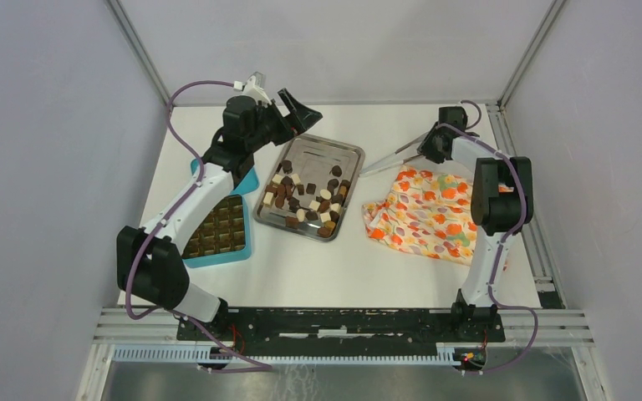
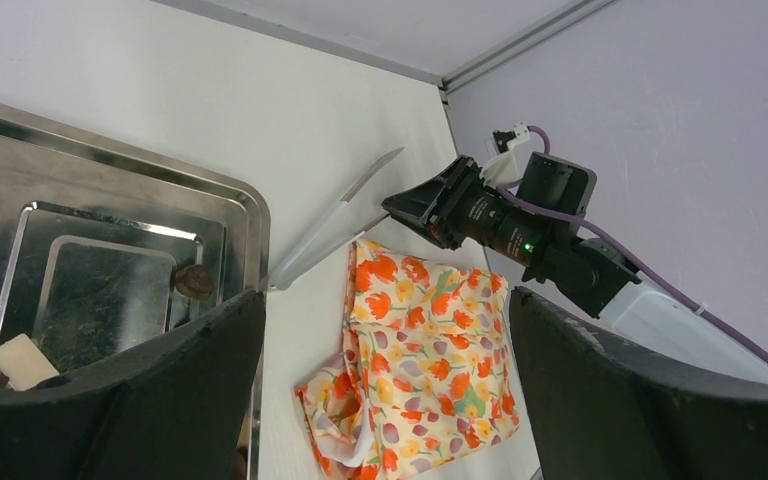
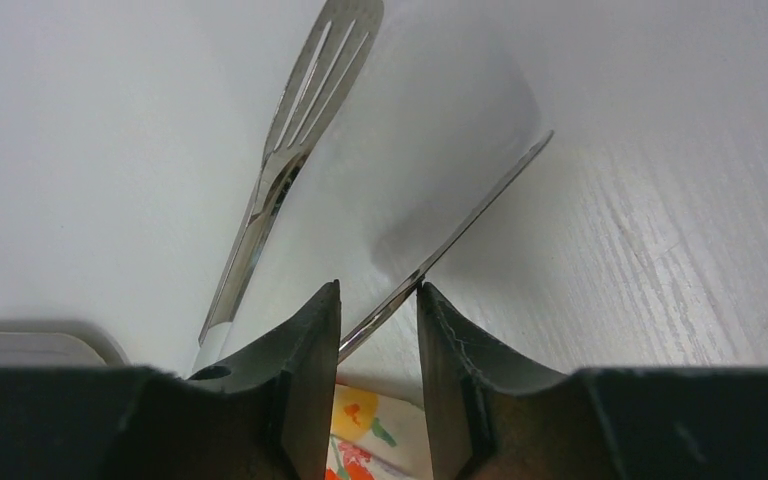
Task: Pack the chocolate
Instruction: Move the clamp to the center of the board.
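While left pincer [image 1: 299,110] gapes, right pincer [image 3: 380,290] straddles tongs [image 3: 480,206] arm, perhaps touching.

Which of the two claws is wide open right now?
The left claw, empty near the steel tray's far corner; the right claw is narrowed around the tongs.

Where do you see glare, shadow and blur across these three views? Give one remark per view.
Top external: evenly lit and sharp, with sheen on the steel tray's bare far end. Left wrist: the left gripper shows dark fingers filling the foreground, slightly soft, with little detail. Right wrist: the tongs throw a soft grey shadow on the white table.
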Controlling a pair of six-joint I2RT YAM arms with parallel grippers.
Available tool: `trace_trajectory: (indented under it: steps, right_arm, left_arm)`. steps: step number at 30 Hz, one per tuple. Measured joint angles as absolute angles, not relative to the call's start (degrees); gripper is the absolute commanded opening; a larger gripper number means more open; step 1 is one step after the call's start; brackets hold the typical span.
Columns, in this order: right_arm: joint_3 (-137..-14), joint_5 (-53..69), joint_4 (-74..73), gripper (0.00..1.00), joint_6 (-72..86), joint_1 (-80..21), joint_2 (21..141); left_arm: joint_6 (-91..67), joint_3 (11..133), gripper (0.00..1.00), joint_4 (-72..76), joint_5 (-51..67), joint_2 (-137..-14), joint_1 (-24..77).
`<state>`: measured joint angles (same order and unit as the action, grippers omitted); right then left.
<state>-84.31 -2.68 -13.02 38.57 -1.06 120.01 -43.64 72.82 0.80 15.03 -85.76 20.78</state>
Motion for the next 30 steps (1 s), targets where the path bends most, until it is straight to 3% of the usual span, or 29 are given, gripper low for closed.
trace_trajectory:
  steps: [13,22,30]
  right_arm:
    - [-85.62,-3.73,-12.27,0.20,33.76,3.03,120.01]
    - [-88.01,-2.46,-9.87,0.37,27.09,3.86,121.91]
    - [-87.66,-0.19,-9.37,0.38,26.15,3.62,121.91]
  left_arm:
    - [-43.64,73.14,0.96,0.12,15.05,-85.76,21.04]
    - [-43.64,73.14,0.96,0.10,15.05,-85.76,21.10]
    - [-43.64,73.14,0.96,0.08,15.03,-85.76,21.15]
